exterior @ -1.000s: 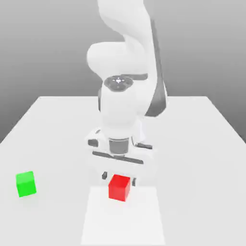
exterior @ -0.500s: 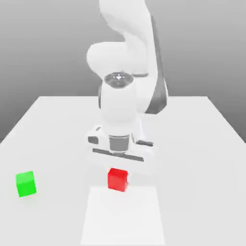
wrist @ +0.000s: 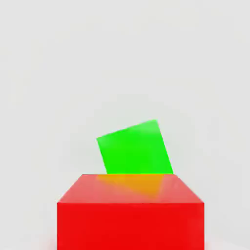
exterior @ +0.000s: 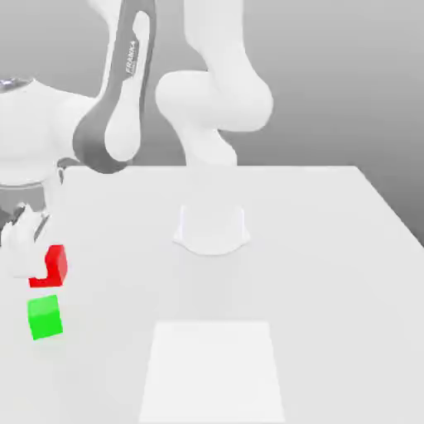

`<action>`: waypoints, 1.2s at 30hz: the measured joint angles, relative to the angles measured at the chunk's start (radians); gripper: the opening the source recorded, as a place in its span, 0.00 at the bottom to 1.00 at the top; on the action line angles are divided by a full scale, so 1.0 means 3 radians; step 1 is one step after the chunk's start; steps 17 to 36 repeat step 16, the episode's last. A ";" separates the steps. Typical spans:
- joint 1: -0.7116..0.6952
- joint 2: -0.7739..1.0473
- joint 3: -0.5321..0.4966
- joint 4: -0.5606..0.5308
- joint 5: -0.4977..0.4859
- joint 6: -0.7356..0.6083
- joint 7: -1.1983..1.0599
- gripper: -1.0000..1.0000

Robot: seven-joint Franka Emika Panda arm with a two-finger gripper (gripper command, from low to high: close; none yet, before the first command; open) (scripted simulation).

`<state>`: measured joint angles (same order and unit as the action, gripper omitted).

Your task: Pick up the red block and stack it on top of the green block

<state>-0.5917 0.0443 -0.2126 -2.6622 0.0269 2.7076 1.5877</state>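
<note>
at the exterior view's left, my claw (exterior: 37, 263) grips one red block (exterior: 56, 267) above one green block (exterior: 45, 317) on one counter (exterior: 331, 281).

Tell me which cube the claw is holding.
The glossy red cube: it is up in the claw, above the plain green cube, which sits on the white table.

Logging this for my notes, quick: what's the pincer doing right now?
Pincer: closed, holding the red block above the table.
</note>
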 joint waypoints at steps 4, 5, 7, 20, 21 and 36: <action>-0.0006 0.0427 0.0148 0.0035 0.0221 0.0382 -0.0129 1.00; -0.0006 0.0427 0.0148 0.0035 0.0221 0.0382 -0.0129 1.00; -0.0006 0.0427 0.0148 0.0035 0.0221 0.0382 -0.0129 1.00; -0.0013 -0.0087 0.0096 0.0012 -0.0054 -0.0103 0.0071 1.00; -0.0013 -0.0087 0.0096 0.0012 -0.0054 -0.0103 0.0071 1.00; -0.0013 -0.0087 0.0096 0.0012 -0.0054 -0.0103 0.0071 1.00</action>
